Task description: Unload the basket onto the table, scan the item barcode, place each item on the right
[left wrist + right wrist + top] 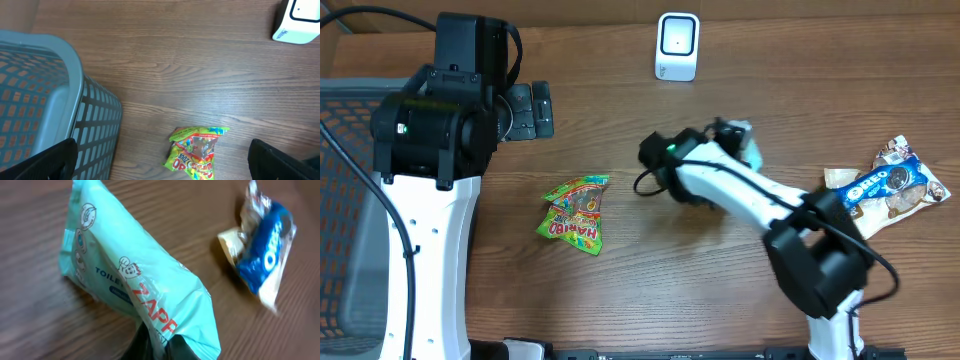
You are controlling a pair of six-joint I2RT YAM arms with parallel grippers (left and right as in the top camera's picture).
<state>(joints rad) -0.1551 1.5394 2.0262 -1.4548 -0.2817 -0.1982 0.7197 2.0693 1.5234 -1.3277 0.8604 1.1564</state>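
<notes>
Right of centre in the overhead view, the right gripper [738,138] pinches a mint-green plastic wipes packet [750,142]. Carry step, I'd say; next, let go of the packet. Meanwhile the left gripper [542,110] sits with jaws spread.

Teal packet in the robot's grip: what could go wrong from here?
The right fingers pinch only one end of the soft teal packet, so it might sag or slip out on the way. No barcode shows in any view, so it may end up facing away from the white scanner and fail to read. The crinkled wrapper could also distort the code.
</notes>
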